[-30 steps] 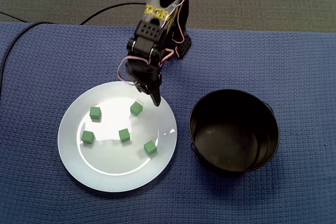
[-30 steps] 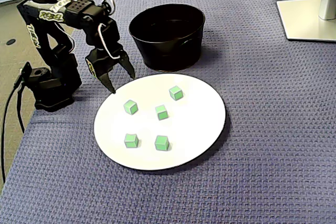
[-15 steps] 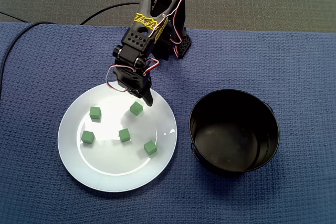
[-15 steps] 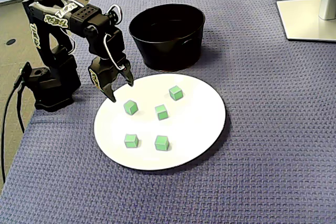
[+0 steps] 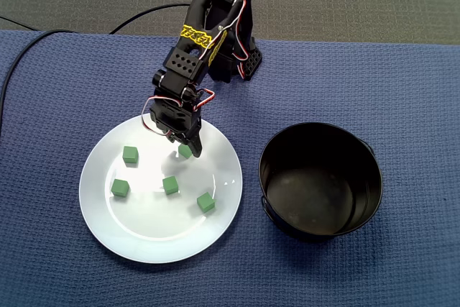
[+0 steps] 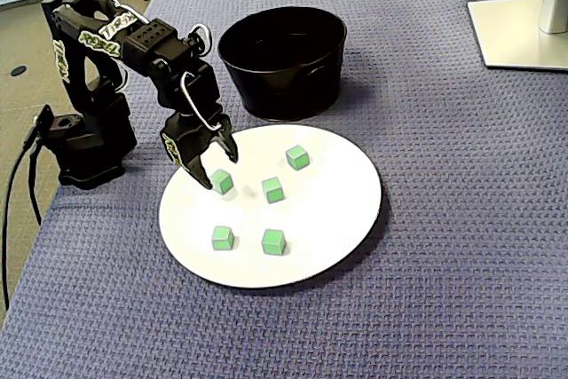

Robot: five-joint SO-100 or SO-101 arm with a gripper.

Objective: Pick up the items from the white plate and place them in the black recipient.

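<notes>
Several small green cubes lie on the white plate (image 5: pixel 154 239) (image 6: pixel 328 219). My gripper (image 5: pixel 185 147) (image 6: pixel 217 169) is open and low over the plate's edge nearest the arm. Its two fingers stand on either side of one green cube (image 5: pixel 187 153) (image 6: pixel 222 183), which is partly hidden in a fixed view. I cannot tell whether the fingers touch it. The other cubes (image 5: pixel 129 154) (image 6: pixel 297 157) lie apart from the gripper. The black recipient (image 5: pixel 320 181) (image 6: pixel 284 86), a round bucket, stands beside the plate with nothing visible inside.
A blue woven mat (image 5: pixel 402 91) covers the table. The arm's base (image 6: pixel 84 144) sits at the mat's edge beside the plate, with a black cable (image 5: pixel 21 48) trailing off. A monitor stand foot (image 6: pixel 519 28) rests at the far corner.
The gripper has swung from the plate's rim in over the plate and dropped lower. Its open fingers now stand either side of the nearest cube. The cubes have not moved.
</notes>
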